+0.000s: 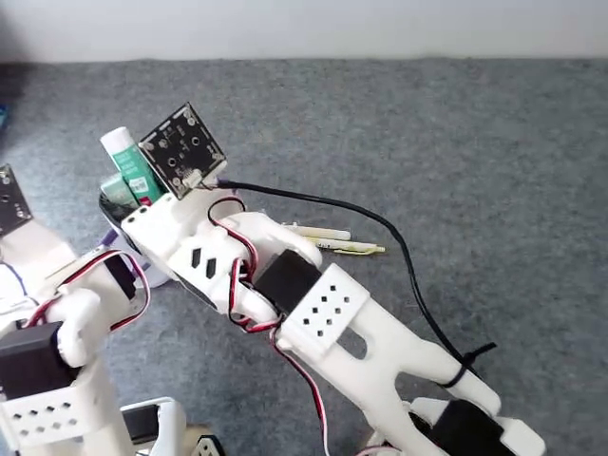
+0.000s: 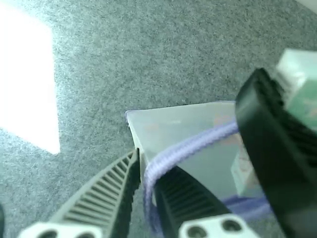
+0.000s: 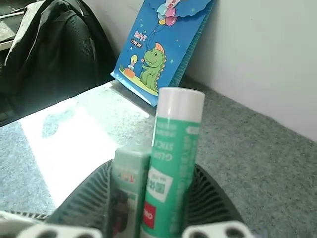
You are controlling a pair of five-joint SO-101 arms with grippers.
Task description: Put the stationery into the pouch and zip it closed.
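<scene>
- High view: the right end effector [image 1: 122, 195] is seen clenched on a glue stick [image 1: 121, 150], which is held upright with its white cap on top. A small green eraser box [image 1: 118, 188] is pressed in beside it.
- Just beneath that grasp, part of the pouch [image 1: 108, 226] with its lilac edging is seen; the rest is hidden by the arm. Two pale pens [image 1: 328, 233] are left lying on the grey surface [image 1: 427, 142], close to each other and well apart from the pouch.
- Left wrist view: the left end effector [image 2: 147, 169] is clenched on the pouch's [image 2: 198, 129] purple zip edge [image 2: 188, 145], so that the translucent pouch is held at one corner. The other arm's black end effector [image 2: 272, 148] is seen just above the pouch, with the green stationery [image 2: 297, 79] in it.
- Right wrist view: the glue stick [image 3: 173, 163] and the eraser box [image 3: 126, 191] are gripped side by side, touching, between the dark ribbed fingers [image 3: 213, 193] of the right end effector [image 3: 151, 171].
- Behind them, a blue gift bag with a dinosaur [image 3: 158, 49] is propped against the wall, and a black backpack [image 3: 49, 49] is set beside it.
</scene>
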